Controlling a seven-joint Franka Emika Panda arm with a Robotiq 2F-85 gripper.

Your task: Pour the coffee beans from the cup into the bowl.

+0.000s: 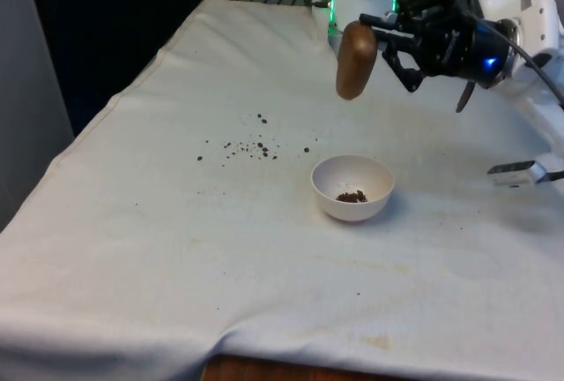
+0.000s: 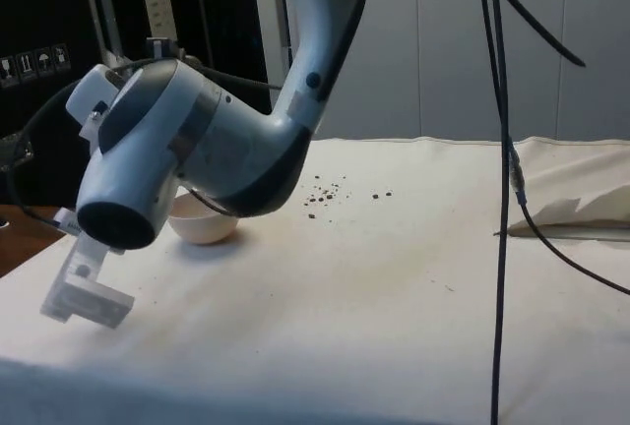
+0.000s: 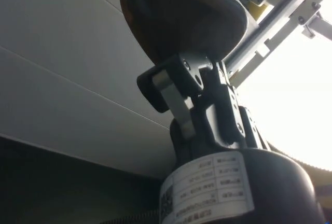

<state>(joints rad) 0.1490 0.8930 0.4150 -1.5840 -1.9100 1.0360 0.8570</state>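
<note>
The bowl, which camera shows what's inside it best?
The front view: the white bowl stands unobstructed, with a small heap of coffee beans in it. In the side view the arm covers the upper part of the bowl, hiding its inside.

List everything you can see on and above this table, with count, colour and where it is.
cup: one, brown, held in the air above the table, beyond the bowl in the front view, tipped over
bowl: one, white, on the cloth near the table's middle
coffee beans in the bowl: a small dark heap at the bottom
spilled coffee beans: a scatter, dark, on the cloth towards the front view's left of the bowl
cloth: one, white, covering the table
gripper: one, black, shut on the cup, at the front view's upper right
arm: one, white, leaning over the table
</note>
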